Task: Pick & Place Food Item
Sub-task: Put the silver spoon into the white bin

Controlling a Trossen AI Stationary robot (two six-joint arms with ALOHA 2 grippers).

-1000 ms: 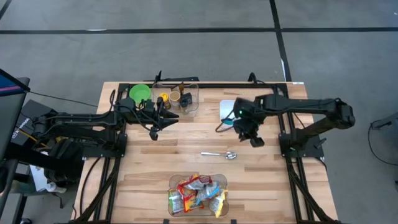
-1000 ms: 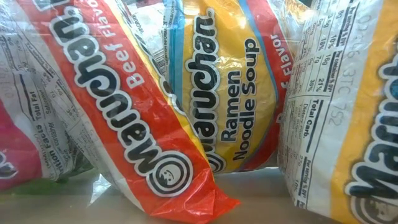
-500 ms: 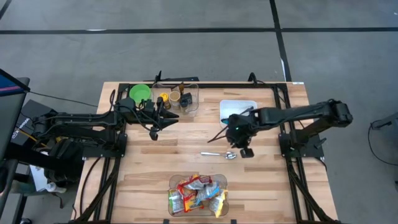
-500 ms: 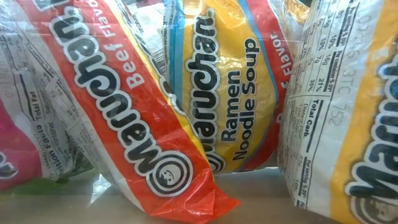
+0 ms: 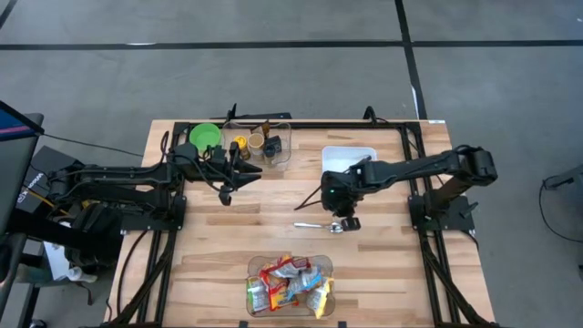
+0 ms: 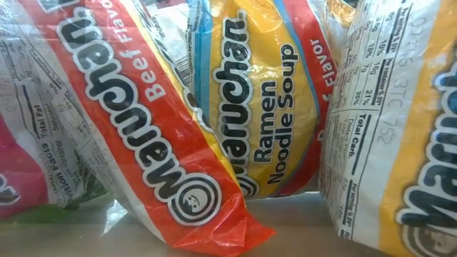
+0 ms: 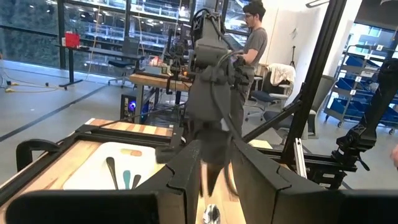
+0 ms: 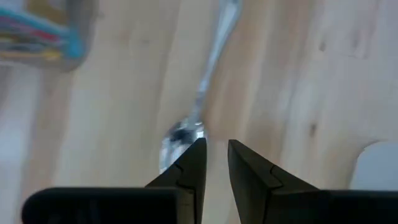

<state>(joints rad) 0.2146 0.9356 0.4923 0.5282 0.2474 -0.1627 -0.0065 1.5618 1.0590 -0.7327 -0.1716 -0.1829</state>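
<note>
Your ramen packs [image 5: 288,284] are all sitting in the clear bin [image 5: 256,267] at the near edge of the worktop [image 5: 392,264], a jumble of orange, yellow and red wrappers. The low view is basically filled with them, one pack reading beef flavor [image 6: 143,121].

Up from the bin, a spoon [image 5: 321,225] lies flat on the bare wood mid-worktop. Your right gripper [image 5: 349,221] is right over the bowl end of it, fingers pinched nearly together with just a thin gap, nothing between them. In its wrist view the spoon bowl [image 8: 177,140] sits just off the fingertips.

Behind that there's a white tray [image 5: 349,157] at the far right. Far left has a green bowl [image 5: 205,137] and a clear container [image 5: 264,144] of small items. Your left gripper [image 5: 255,173] hovers just in front of that container, fingers also close together and holding nothing.
</note>
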